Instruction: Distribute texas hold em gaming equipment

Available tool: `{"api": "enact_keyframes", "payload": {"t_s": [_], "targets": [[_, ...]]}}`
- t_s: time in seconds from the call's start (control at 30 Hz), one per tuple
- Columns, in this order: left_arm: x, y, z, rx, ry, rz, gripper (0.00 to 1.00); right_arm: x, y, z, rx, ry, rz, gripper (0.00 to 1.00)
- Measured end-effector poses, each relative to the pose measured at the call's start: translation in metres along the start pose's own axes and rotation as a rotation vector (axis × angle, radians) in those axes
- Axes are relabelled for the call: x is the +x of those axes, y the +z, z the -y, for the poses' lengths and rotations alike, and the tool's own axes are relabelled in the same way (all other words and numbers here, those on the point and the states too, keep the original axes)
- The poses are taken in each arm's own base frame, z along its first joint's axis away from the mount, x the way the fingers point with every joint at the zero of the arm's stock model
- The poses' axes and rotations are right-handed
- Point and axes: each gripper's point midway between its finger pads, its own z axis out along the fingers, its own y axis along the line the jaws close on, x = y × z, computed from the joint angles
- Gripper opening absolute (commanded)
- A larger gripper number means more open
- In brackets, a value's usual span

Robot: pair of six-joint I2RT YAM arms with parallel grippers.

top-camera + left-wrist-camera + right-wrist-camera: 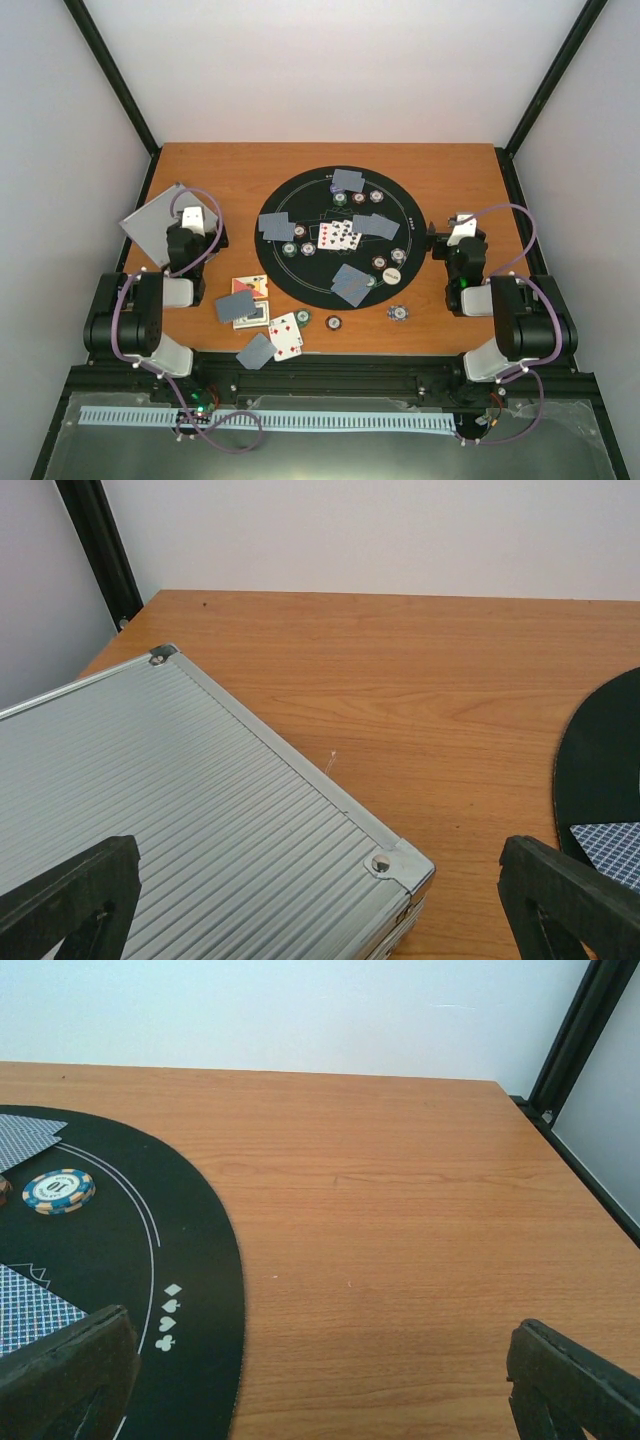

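The left claw (320,905) and the right claw (320,1385) are held spread wide, and cards (340,236) and chips (58,1191) are laid on the black mat (300,285)

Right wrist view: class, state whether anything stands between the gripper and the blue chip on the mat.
Nothing visible does. The blue chip lies flat on the mat, ahead and left of the open right gripper. Only bare table and mat lie between; a card sits near that line.
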Motion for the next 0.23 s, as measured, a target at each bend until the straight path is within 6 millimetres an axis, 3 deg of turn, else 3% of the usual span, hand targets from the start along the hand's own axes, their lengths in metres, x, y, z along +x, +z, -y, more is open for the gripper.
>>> {"api": "enact_keyframes", "payload": {"t_s": [0.23], "targets": [[0.0, 0.0, -0.0005, -0.003, 0.0, 0.0, 1.0, 0.0004, 0.0001, -0.0003, -0.003, 0.0, -0.002, 1.0]]}}
